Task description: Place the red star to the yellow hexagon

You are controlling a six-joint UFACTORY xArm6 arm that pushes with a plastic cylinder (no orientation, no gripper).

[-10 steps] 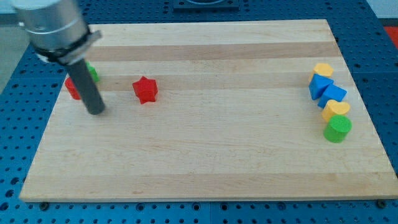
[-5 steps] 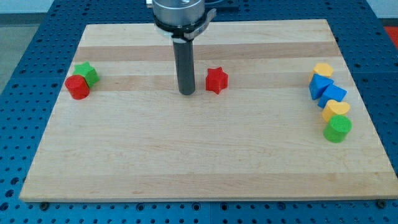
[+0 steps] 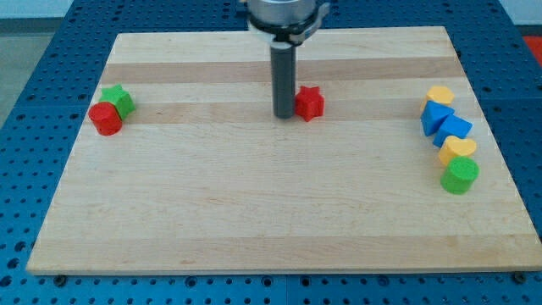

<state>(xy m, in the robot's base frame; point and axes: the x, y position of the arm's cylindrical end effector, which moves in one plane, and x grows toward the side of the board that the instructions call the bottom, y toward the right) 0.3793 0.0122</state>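
Observation:
The red star (image 3: 310,102) lies on the wooden board (image 3: 279,203) a little above and right of its middle. My tip (image 3: 283,114) stands right against the star's left side, touching it or nearly so. The yellow hexagon (image 3: 439,95) sits at the view's far right, at the top of a column of blocks, well to the right of the star.
Below the yellow hexagon lie two blue blocks (image 3: 437,115) (image 3: 455,129), a yellow block (image 3: 458,149) and a green cylinder (image 3: 460,175). At the view's left a green star (image 3: 118,100) touches a red cylinder (image 3: 107,119).
My tip has swept from the view's left to the right across the board. The red star has moved right with it, from left of centre to right of centre.

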